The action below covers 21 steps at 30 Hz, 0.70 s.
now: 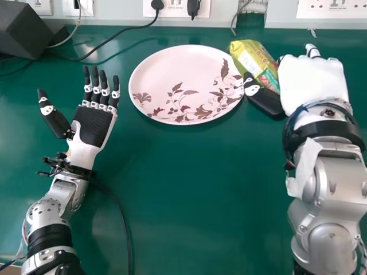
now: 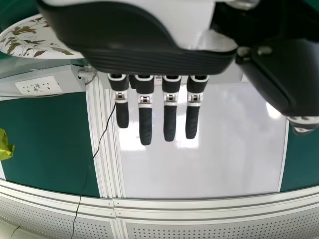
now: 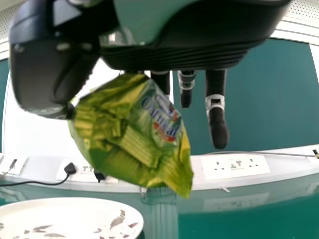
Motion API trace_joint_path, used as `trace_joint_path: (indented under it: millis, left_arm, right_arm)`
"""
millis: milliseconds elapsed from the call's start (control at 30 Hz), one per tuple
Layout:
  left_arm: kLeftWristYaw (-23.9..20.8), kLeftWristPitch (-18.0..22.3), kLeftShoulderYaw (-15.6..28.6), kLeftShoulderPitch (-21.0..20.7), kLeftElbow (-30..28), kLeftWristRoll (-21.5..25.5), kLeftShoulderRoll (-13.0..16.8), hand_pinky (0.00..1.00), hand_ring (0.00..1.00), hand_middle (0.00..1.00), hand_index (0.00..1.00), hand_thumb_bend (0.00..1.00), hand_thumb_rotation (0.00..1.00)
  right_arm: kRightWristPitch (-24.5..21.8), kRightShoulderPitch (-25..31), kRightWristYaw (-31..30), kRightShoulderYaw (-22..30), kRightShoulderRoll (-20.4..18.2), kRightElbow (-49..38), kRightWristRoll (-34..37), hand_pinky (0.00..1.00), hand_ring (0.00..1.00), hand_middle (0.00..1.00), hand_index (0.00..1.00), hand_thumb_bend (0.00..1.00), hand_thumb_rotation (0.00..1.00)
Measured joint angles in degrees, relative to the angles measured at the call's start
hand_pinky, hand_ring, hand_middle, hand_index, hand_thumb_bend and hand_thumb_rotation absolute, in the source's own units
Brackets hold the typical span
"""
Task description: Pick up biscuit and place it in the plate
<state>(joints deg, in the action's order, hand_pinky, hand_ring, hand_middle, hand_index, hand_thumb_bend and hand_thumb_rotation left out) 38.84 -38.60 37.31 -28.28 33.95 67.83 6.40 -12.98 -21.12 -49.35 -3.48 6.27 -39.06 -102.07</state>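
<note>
The right hand (image 1: 312, 83) has the biscuit packet (image 1: 252, 57) pinched by the flowered plate's (image 1: 172, 69) right rim; the left hand (image 1: 93, 125) sits open opposite.

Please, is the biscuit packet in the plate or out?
Out: head view shows the packet in the right hand, at the right side of the plate.

The left hand (image 1: 93, 125) is palm up, fingers straight; the right hand (image 1: 312, 83), back upward, pinches.
</note>
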Motion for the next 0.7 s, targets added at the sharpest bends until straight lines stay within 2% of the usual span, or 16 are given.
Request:
trace_joint_path:
  millis: [167, 300, 333, 400, 533, 700]
  left_arm:
    - [-0.6, 0.9, 0.0, 0.3, -1.1, -0.4, -0.5, 0.89, 0.75, 0.81, 0.81, 0.97, 0.45]
    - [-0.8, 1.0, -0.1, 0.6, -1.8, -0.4, -0.8, 0.87, 0.76, 0.81, 0.8, 0.97, 0.45]
    - [-0.8, 1.1, -0.1, 0.6, -2.0, -0.4, -0.9, 0.86, 0.76, 0.81, 0.8, 0.97, 0.45]
    - [-0.8, 1.1, -0.1, 0.7, -2.0, -0.4, -1.0, 0.84, 0.77, 0.8, 0.8, 0.97, 0.45]
    - [-0.8, 1.1, -0.1, 0.7, -2.2, -0.5, -1.0, 0.8, 0.77, 0.79, 0.8, 0.98, 0.45]
    - [-0.7, 1.2, -0.2, 0.7, -2.3, -1.0, -1.1, 0.79, 0.72, 0.78, 0.81, 0.99, 0.46]
  right_arm:
    - [0.5, -1.3, 0.0, -0.2, -0.2, 0.2, 0.0, 0.22, 0.44, 0.44, 0.54, 0.5, 0.0]
    - [0.8, -2.5, 0.0, -0.2, -0.1, 0.5, 0.0, 0.22, 0.44, 0.44, 0.54, 0.5, 0.0]
    - [0.9, -2.8, 0.2, -0.2, 0.0, 0.7, 0.1, 0.22, 0.4, 0.46, 0.55, 0.49, 0.0]
    - [1.2, -3.1, 0.4, -0.2, 0.1, 1.2, 0.4, 0.22, 0.36, 0.47, 0.56, 0.49, 0.0]
    - [1.4, -4.0, 1.1, -0.2, 0.3, 2.1, 1.3, 0.22, 0.44, 0.44, 0.54, 0.5, 0.0]
    - [1.7, -5.9, 2.6, -0.4, 0.8, 3.1, 1.6, 0.22, 0.44, 0.44, 0.54, 0.5, 0.0]
